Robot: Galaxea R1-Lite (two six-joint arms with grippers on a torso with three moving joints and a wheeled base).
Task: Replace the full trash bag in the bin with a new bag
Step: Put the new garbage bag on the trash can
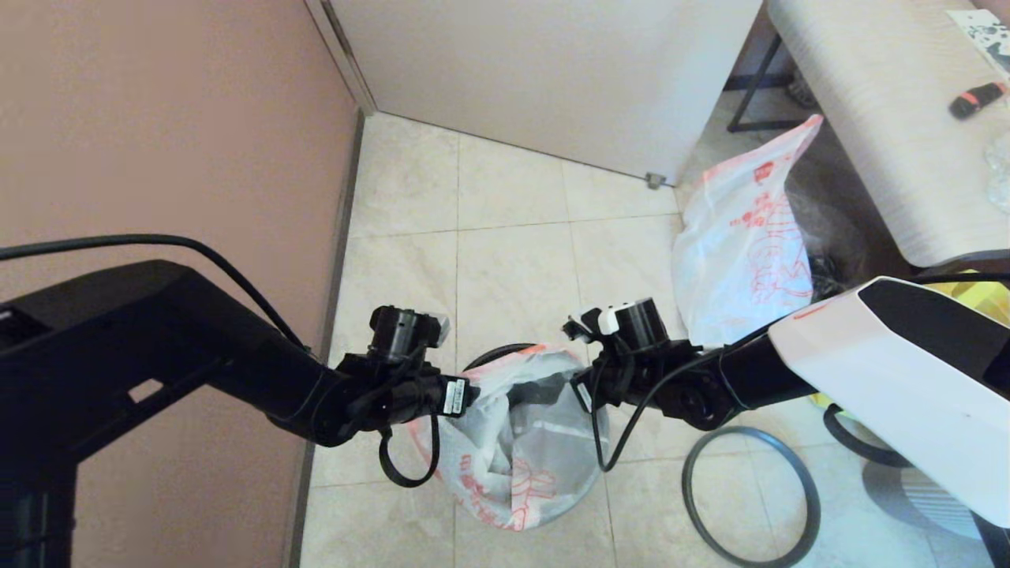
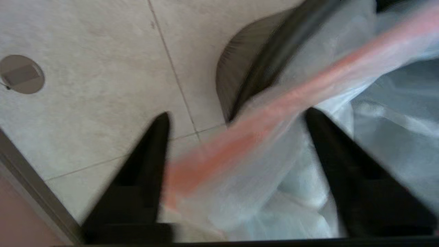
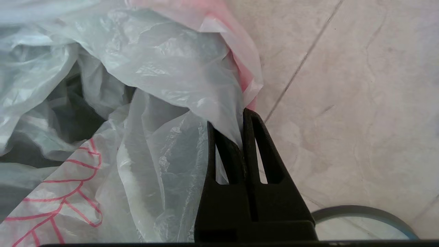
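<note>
The new bag (image 1: 517, 442), limp, white with red-orange print and a pink rim, hangs in and over the black bin (image 1: 497, 353) on the floor between my two wrists. My right gripper (image 3: 229, 118) is shut on a fold of this bag's rim (image 3: 240, 61) at the bin's right side. My left gripper (image 2: 236, 113) is open at the bin's left side. The bag's pink rim (image 2: 267, 120) runs across the gap between its fingers, over the bin's wall (image 2: 236, 68). The full trash bag (image 1: 742, 252) stands at the right rear. The grey hoop (image 1: 750, 497) lies on the tiles.
A pink wall runs close along the left, with a white door behind. A table (image 1: 884, 126) stands at the right rear, with a yellow bag (image 1: 978, 296) under its near edge. A round floor drain (image 2: 21, 73) sits in the tiles left of the bin.
</note>
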